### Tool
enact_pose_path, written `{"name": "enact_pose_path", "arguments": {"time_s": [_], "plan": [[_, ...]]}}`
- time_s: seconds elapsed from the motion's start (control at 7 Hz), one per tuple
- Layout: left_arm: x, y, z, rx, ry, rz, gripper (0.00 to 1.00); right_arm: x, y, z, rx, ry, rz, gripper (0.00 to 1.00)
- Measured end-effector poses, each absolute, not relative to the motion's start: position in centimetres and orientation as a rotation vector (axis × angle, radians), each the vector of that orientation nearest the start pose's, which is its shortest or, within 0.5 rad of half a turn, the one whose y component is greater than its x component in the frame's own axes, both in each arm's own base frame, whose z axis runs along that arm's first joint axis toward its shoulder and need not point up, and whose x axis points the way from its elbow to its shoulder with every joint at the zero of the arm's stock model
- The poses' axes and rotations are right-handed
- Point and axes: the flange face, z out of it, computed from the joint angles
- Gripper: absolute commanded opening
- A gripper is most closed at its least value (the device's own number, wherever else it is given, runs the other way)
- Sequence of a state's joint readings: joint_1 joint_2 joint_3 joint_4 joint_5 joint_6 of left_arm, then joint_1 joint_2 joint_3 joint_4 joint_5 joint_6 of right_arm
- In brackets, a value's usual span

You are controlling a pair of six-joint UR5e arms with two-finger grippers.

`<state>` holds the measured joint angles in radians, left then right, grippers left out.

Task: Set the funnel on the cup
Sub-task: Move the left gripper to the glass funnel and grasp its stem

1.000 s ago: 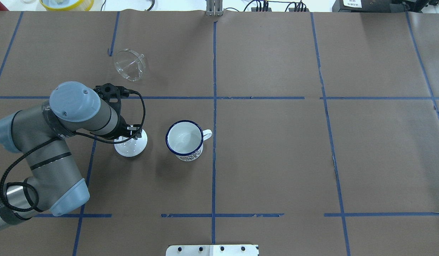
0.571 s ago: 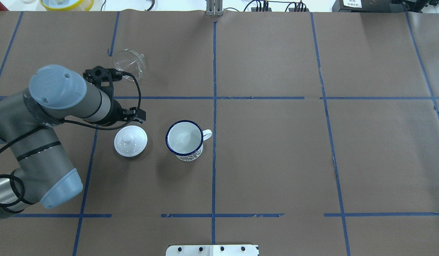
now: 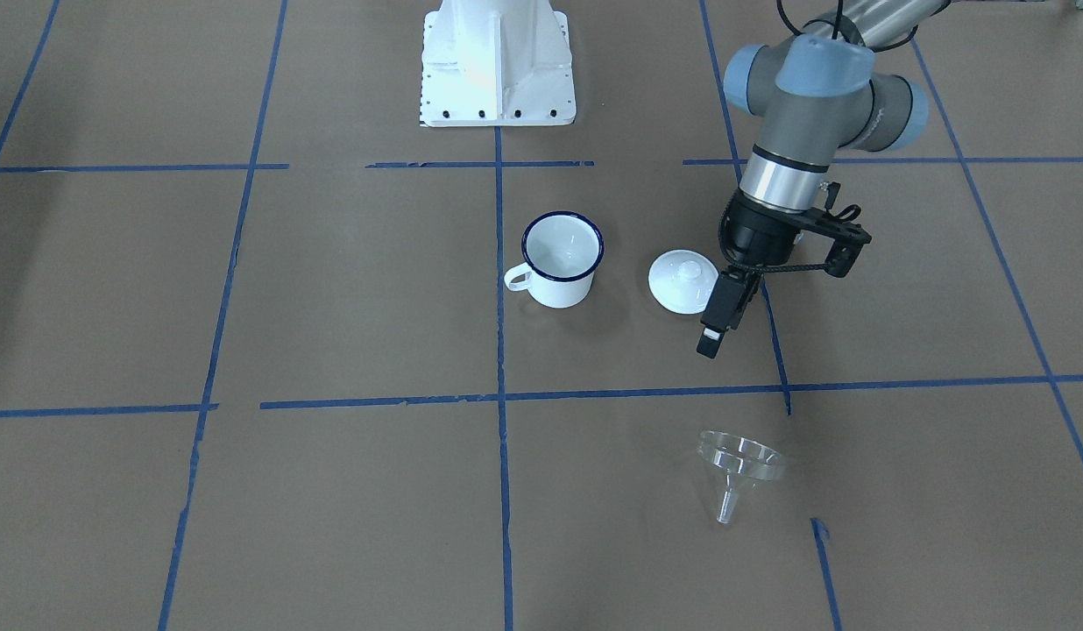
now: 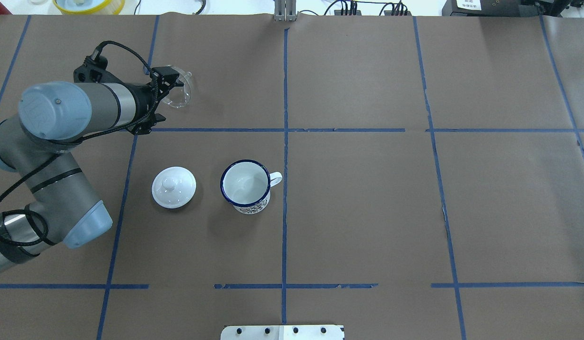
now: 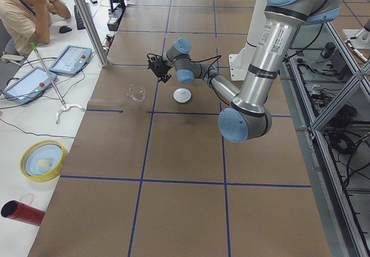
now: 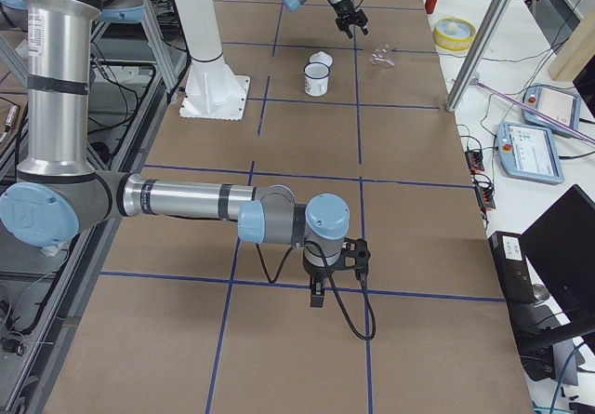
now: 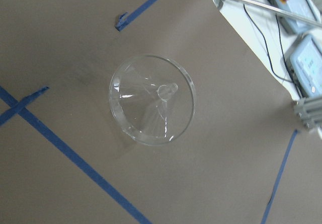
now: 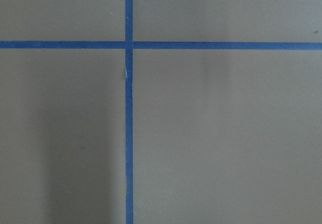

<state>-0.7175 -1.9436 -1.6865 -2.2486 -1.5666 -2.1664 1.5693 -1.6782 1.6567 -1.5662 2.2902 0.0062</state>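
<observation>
The clear funnel [image 3: 739,469] lies on its side on the brown paper, spout pointing away from the robot. It also shows in the overhead view [image 4: 181,94] and fills the left wrist view [image 7: 152,99]. The white cup [image 3: 562,260] with a dark blue rim stands upright and empty near the table's middle [image 4: 244,185]. My left gripper [image 3: 712,342] is open and empty. It hangs above the paper between the lid and the funnel, apart from both [image 4: 168,92]. My right gripper [image 6: 316,295] shows only in the exterior right view, high over bare paper. It is open and empty.
A round white lid [image 4: 174,187] with a knob lies left of the cup. The robot's white base [image 3: 496,61] stands behind the cup. A yellow bowl [image 4: 89,4] and a metal post [image 4: 285,12] sit at the far edge. A seated person [image 5: 26,14] and tablets are beyond the table.
My left gripper has let go of the white lid and swung away from the robot toward the funnel. The lid stays beside the cup. Cup and funnel have not moved.
</observation>
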Motion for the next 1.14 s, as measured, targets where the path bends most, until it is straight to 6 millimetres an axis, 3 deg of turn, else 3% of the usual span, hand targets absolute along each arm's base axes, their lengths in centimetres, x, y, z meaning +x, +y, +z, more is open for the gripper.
{"name": "enact_pose_path", "arguments": {"time_s": [0.29,0.57,1.0,1.14], "plan": [[39.7,-54.2,34.9,0.033,1.297,-1.314,0.94,6.7,-44.5,67.0,-0.019,-0.719,0.01,1.0],[40.0,-58.5,35.7,0.042,1.314,-1.389,0.87,6.7,-44.5,67.0,-0.019,-0.719,0.01,1.0],[40.5,-62.2,37.4,0.059,1.323,-1.421,0.83,6.7,-44.5,67.0,-0.019,-0.719,0.011,1.0],[40.9,-62.8,38.0,0.06,1.325,-1.422,0.63,6.7,-44.5,67.0,-0.019,-0.719,0.01,1.0]]}}
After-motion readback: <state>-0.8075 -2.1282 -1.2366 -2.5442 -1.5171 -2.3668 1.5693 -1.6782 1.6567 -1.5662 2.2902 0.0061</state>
